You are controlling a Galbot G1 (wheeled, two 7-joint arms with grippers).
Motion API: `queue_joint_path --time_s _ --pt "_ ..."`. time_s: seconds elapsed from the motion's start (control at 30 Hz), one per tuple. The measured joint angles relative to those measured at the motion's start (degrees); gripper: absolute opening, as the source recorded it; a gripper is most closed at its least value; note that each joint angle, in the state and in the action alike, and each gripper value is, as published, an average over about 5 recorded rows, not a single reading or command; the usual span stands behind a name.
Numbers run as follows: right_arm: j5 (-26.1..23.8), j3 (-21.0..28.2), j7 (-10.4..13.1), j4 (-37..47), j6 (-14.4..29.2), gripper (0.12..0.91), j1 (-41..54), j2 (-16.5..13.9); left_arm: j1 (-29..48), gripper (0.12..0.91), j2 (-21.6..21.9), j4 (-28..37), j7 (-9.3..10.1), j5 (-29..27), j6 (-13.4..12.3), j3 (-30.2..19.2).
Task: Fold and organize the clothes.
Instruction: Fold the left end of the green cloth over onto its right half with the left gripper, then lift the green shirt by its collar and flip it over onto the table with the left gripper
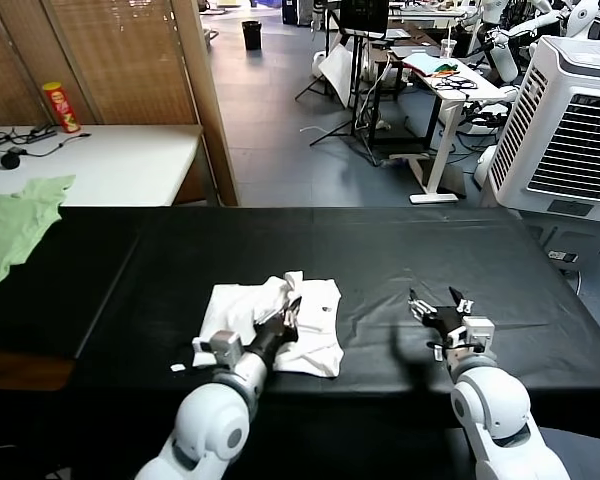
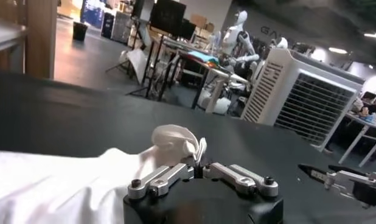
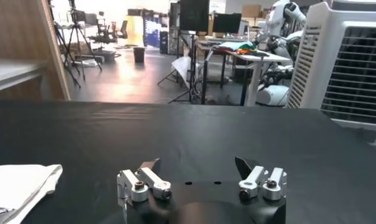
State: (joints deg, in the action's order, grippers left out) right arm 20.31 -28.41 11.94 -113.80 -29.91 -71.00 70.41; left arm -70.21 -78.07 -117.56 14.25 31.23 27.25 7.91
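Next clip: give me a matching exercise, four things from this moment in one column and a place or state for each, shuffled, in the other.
1. left tool
2. right tool
3. white T-shirt
4. pale green garment

A. lies at the table's far left edge
B. open, over bare black cloth
C. bunched near the table's middle
D. shut on a fold of fabric

Pairs: 1-D, 2-B, 3-C, 4-A

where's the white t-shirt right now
In the head view the white T-shirt lies partly folded on the black table, left of centre near the front edge. The left gripper is shut on its fabric; the open right gripper waits apart to its right.
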Motion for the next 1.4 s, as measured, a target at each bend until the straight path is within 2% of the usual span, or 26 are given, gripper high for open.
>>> queue_joint_path --time_s 0.2,0.3,0.4,0.53,0.6,0.67,0.73,0.87,1.03,1.17,1.4 --pt "-0.10 0.88 -0.11 0.15 0.04 0.798 0.41 0.05 -0.05 0.156 -1.69 1.53 0.03 -1.65 -0.76 -0.23" --pt "-0.11 1.41 -0.49 0.26 0.13 0.798 0.66 0.03 -0.18 0.201 -2.69 2.48 0.03 -1.98 -1.22 -0.33" --pt "-0.11 2.10 -1.33 0.54 0.40 0.798 1.09 0.02 -0.50 0.338 -4.01 3.35 0.14 -0.72 -1.42 -0.67" --pt "-0.01 3.61 -2.78 1.05 0.61 0.798 2.01 0.17 -1.09 0.573 -6.56 3.73 1.23 2.99 -1.10 -0.94" --pt "0.09 4.64 -3.77 1.35 0.65 0.798 2.57 0.04 -1.31 0.669 -7.86 3.39 1.41 3.08 -1.01 -0.71" --pt "0.14 6.04 -5.24 1.75 0.80 0.798 3.30 -0.28 -1.41 0.746 -8.44 2.58 0.71 1.51 -1.24 -0.15" --pt "0.12 7.94 -7.01 2.14 1.01 0.798 4.26 -0.57 -1.56 0.781 -7.94 1.41 -0.42 -0.35 -1.68 0.93" --pt "-0.01 12.82 -10.32 2.51 1.10 0.798 6.54 -0.63 -2.52 0.797 -4.21 -0.88 -2.22 -3.31 -2.85 4.76" --pt "-2.29 18.98 -10.93 3.01 -0.37 0.798 8.49 -0.05 -4.93 0.798 1.83 -2.74 -3.14 -4.53 -3.64 10.68" --pt "-7.43 21.79 -8.97 3.46 -3.26 0.798 8.32 -0.08 -6.74 0.798 3.82 -2.73 -3.52 -5.91 -4.30 14.08" --pt "-15.74 21.53 -3.89 2.08 -5.89 0.798 5.52 -0.56 -7.34 0.798 4.76 -0.84 -4.77 -5.83 -5.41 17.88"
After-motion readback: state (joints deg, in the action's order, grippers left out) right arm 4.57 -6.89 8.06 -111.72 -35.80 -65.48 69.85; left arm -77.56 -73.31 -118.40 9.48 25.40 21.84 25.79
